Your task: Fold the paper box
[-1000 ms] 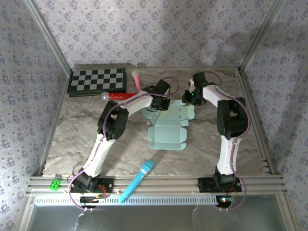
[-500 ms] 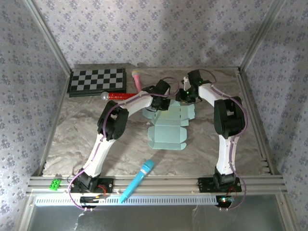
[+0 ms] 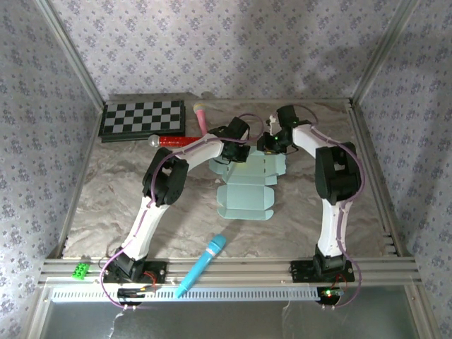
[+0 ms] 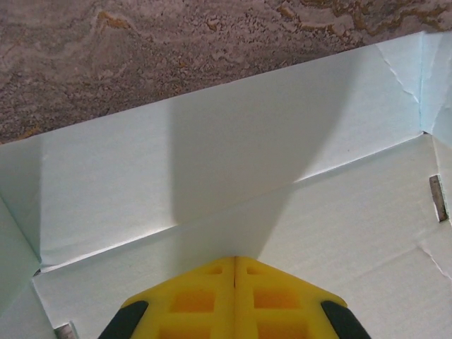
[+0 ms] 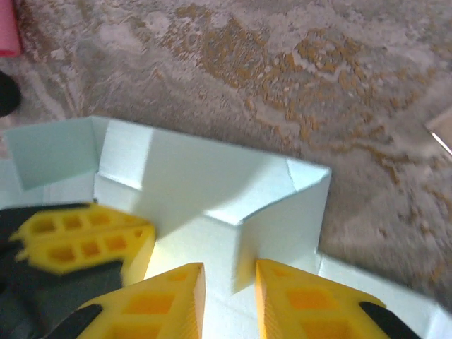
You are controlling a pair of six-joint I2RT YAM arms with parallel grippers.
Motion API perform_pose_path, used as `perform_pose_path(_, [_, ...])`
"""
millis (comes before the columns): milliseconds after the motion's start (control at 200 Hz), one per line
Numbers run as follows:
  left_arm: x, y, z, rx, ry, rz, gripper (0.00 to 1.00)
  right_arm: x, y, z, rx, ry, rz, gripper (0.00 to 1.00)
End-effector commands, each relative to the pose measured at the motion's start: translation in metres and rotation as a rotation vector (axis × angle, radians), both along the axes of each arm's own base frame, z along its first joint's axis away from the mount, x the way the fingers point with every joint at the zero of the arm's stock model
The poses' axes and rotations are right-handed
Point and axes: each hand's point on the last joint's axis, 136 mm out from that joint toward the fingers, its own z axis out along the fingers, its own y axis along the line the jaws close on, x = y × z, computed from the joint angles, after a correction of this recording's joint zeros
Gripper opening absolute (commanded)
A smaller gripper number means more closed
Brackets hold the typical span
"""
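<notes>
While both arms reach in toward the far middle of the table (image 3: 99, 205), going left to right: green block (image 3: 81, 269) on the near rail at the far left. Checkered board (image 3: 143, 119) lies flat in the far-left corner. A red stick (image 3: 173, 140) with a grey tip lies just in front of the board. A pink object (image 3: 200, 116) sits just beyond the stick's right end, too small to identify. The blue microphone (image 3: 203, 264) lies diagonally at the near edge, well apart from the card. The left gripper (image 4: 234, 261) is at the far-left part of the paper box (image 3: 246, 198). Its yellow fingers are fully together with only a seam between them and nothing pinched. The tips point down at a card panel just short of a crease, but contact is hard to confirm. The box is an unfolded pale mint sheet lying mid-table, slightly toward the far side. The wide near panels with rounded tabs are flat. The far flaps are raised along creases under the two grippers. The right gripper (image 5: 229, 272) is at the far-right part of the sheet, just beside the left one. Its fingers are partly apart with a clear gap. A lifted fold of card stands right ahead of that gap and does not look clamped.
</notes>
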Motion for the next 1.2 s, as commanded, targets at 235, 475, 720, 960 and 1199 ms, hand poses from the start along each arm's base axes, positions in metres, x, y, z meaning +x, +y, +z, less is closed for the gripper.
perform_pose_path(235, [-0.016, -0.012, 0.06, -0.01, -0.042, -0.087, 0.25, -0.069, -0.045, 0.032, -0.068, -0.045, -0.09, 0.32])
perform_pose_path(475, [-0.054, -0.014, 0.062, 0.015, -0.023, -0.08, 0.26, -0.117, -0.057, 0.013, -0.074, -0.002, -0.111, 0.36])
perform_pose_path(720, [-0.091, -0.008, 0.031, -0.011, 0.076, -0.058, 0.0, -0.138, -0.054, -0.018, -0.036, 0.053, -0.116, 0.44])
perform_pose_path(960, [-0.103, 0.008, -0.001, 0.038, 0.117, -0.031, 0.0, -0.133, -0.049, -0.035, -0.006, 0.08, -0.122, 0.44])
perform_pose_path(1199, [-0.11, 0.018, -0.013, 0.077, 0.127, -0.04, 0.0, -0.125, -0.042, -0.041, 0.03, 0.082, -0.118, 0.41])
